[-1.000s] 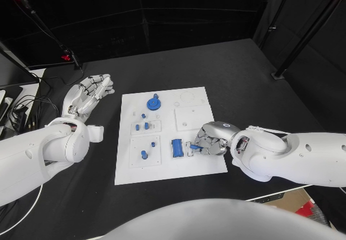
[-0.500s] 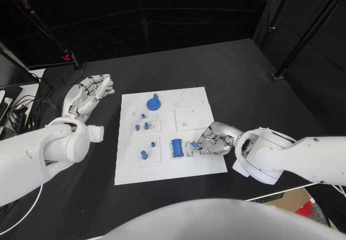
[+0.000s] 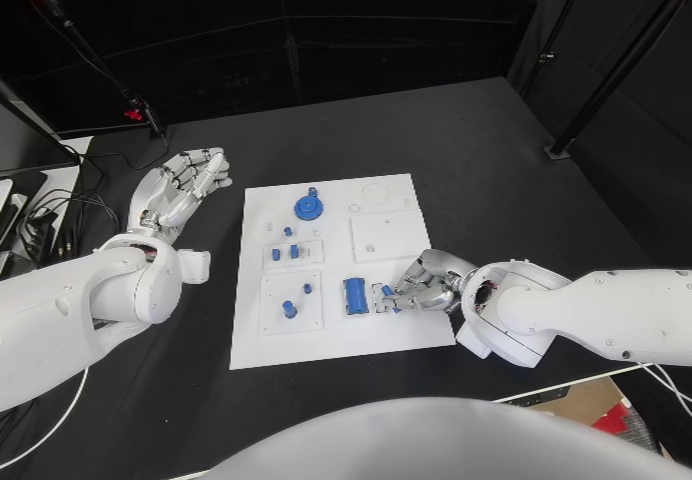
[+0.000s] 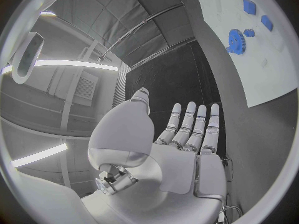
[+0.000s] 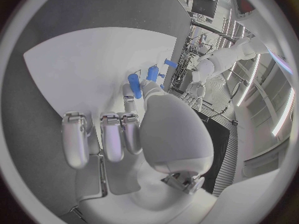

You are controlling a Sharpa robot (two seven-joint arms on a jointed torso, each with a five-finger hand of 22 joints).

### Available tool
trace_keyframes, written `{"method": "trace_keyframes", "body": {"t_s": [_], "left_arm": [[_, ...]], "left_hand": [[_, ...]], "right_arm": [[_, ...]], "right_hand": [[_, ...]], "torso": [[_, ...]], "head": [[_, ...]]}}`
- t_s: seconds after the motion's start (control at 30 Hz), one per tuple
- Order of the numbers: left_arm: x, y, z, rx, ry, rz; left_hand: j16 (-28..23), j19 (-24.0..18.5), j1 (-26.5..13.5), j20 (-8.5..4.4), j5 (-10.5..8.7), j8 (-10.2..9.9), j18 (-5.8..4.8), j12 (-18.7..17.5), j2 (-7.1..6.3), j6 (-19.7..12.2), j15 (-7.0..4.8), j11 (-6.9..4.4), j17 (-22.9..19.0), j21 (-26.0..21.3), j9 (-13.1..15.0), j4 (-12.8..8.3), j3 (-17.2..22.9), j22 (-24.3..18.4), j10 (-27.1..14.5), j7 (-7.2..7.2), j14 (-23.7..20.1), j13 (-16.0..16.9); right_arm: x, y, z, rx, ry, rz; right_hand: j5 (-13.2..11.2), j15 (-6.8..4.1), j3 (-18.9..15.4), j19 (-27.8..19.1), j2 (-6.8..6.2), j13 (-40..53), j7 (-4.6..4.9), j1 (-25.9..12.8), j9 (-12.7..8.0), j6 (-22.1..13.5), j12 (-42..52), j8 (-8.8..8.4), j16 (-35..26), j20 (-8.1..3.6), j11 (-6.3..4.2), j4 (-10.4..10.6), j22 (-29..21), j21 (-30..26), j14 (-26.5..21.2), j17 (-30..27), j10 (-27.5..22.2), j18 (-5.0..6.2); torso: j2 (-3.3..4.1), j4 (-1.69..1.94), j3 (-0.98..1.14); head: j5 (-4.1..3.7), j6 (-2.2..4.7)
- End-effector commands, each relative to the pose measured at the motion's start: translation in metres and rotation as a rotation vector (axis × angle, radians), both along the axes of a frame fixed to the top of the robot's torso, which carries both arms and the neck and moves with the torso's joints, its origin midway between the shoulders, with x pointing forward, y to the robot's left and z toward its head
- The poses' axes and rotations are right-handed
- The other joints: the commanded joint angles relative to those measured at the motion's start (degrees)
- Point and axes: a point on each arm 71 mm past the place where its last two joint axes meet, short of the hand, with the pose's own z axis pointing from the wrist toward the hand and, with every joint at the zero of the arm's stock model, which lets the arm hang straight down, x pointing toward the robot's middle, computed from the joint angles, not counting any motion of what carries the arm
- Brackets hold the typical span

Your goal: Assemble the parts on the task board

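1. Your task board [image 3: 335, 345] is a flat white rectangular plate, matte, lying mid-worktop with its long axis running away from the robot.
2. The small blue part [image 3: 387, 293] sits at the board's near right edge, pinched at the tips of the right robot hand [image 3: 423, 287]. It is too small to tell which way it points.
3. Just beside it, toward the board's middle, a blue ridged block [image 3: 353, 295] lies with its long axis pointing away from the robot.
4. Two small blue pieces [image 3: 297, 300] stand in a square recessed panel on the near left of the board.
5. Further back, two small blue pegs [image 3: 287, 249] sit in another panel, with a third small blue piece just beyond it; beyond them a round blue toothed gear [image 3: 309, 208] lies flat.
6. The right robot hand is silver, curled down onto the board, gripping the small blue part.
7. The left robot hand [image 3: 179, 188] lies off the board's far left corner over the black worktop [image 3: 476, 160], fingers straight and apart, holding nothing.
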Motion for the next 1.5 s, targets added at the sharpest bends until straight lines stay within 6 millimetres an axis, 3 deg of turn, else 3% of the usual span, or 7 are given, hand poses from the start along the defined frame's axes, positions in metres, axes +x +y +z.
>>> {"method": "trace_keyframes", "body": {"t_s": [0.03, 0.67, 0.97, 1.2, 1.5], "left_arm": [[-0.001, -0.001, 0.005, -0.019, -0.059, -0.010], [-0.001, 0.000, 0.005, -0.020, -0.058, -0.010], [-0.001, 0.000, 0.005, -0.020, -0.057, -0.010], [-0.001, 0.000, 0.005, -0.021, -0.058, -0.012], [-0.001, 0.000, 0.005, -0.020, -0.058, -0.011]], "left_hand": [[0.19, -0.54, -0.03, -0.01, 0.18, 0.37, -0.86, 0.39, 0.55, -0.27, -0.04, -0.10, -0.06, -0.20, -0.08, -0.02, -0.32, -0.06, -0.38, 8.58, 0.10, -0.06], [0.34, -0.54, 0.08, -0.01, 0.20, 0.49, -0.86, 0.57, 0.64, -0.28, -0.05, -0.10, -0.26, -0.18, -0.17, -0.01, -0.45, -0.03, -0.35, 8.57, 0.12, -0.16], [0.34, -0.54, 0.08, -0.01, 0.20, 0.49, -0.86, 0.57, 0.64, -0.28, -0.05, -0.10, -0.26, -0.18, -0.17, -0.01, -0.45, -0.03, -0.35, 8.57, 0.12, -0.16], [0.55, -0.53, 0.17, -0.01, 0.20, 0.58, -0.84, 0.70, 0.69, -0.31, -0.07, -0.11, -0.40, -0.16, -0.24, -0.02, -0.57, 0.00, -0.36, 8.58, 0.31, -0.26], [0.65, -0.54, 0.20, -0.01, 0.20, 0.62, -0.84, 0.75, 0.71, -0.32, -0.08, -0.11, -0.45, -0.15, -0.27, -0.02, -0.62, -0.01, -0.37, 8.58, 0.41, -0.29]], "right_arm": [[0.001, 0.000, -0.001, -0.018, 0.004, -0.032], [0.003, 0.014, 0.005, -0.091, -0.096, 0.052], [0.003, 0.017, 0.004, -0.131, -0.086, 0.088], [0.003, 0.018, 0.003, -0.134, -0.082, 0.094], [0.004, 0.021, 0.002, -0.139, -0.079, 0.107]], "right_hand": [[0.20, -0.50, -0.60, 6.06, -0.02, 15.06, -0.39, -0.81, -0.03, 0.40, -0.20, -0.28, 0.14, -0.34, -0.39, -0.02, 15.10, 0.19, 5.95, 15.09, 6.07, -0.41], [0.28, -0.53, -1.21, 6.06, 0.12, 15.06, -0.42, -1.41, 0.00, 0.51, -0.20, -0.44, 0.14, -0.40, -0.42, 0.03, 15.10, 0.19, 5.95, 15.09, 6.07, -0.41], [0.30, -0.62, -2.27, 6.06, 0.37, 15.06, -0.59, -2.55, 0.12, 1.09, -0.20, -0.55, 0.14, -0.49, -0.57, 0.12, 15.10, 0.19, 5.95, 15.09, 6.07, -0.41], [0.44, -0.67, -2.82, 6.06, 0.55, 15.06, -0.62, -3.17, 0.13, 1.20, -0.20, -0.73, 0.14, -0.54, -0.62, 0.17, 15.10, 0.19, 5.95, 15.09, 6.07, -0.41], [-0.31, -0.70, -3.87, 6.06, 0.84, 15.06, -0.60, -4.18, 0.13, 1.23, -0.20, -1.12, 0.14, -0.59, -0.63, 0.18, 15.10, 0.19, 5.95, 15.09, 6.07, -0.41]], "torso": [[-0.04, -0.11, -0.04], [-0.01, -0.08, -0.01], [-0.03, -0.12, -0.07], [-0.04, -0.01, 0.04], [-0.03, -0.05, 0.01]], "head": [[0.11, 0.00], [0.32, 0.00], [0.32, 0.00], [0.29, 0.00], [0.30, 0.00]]}}
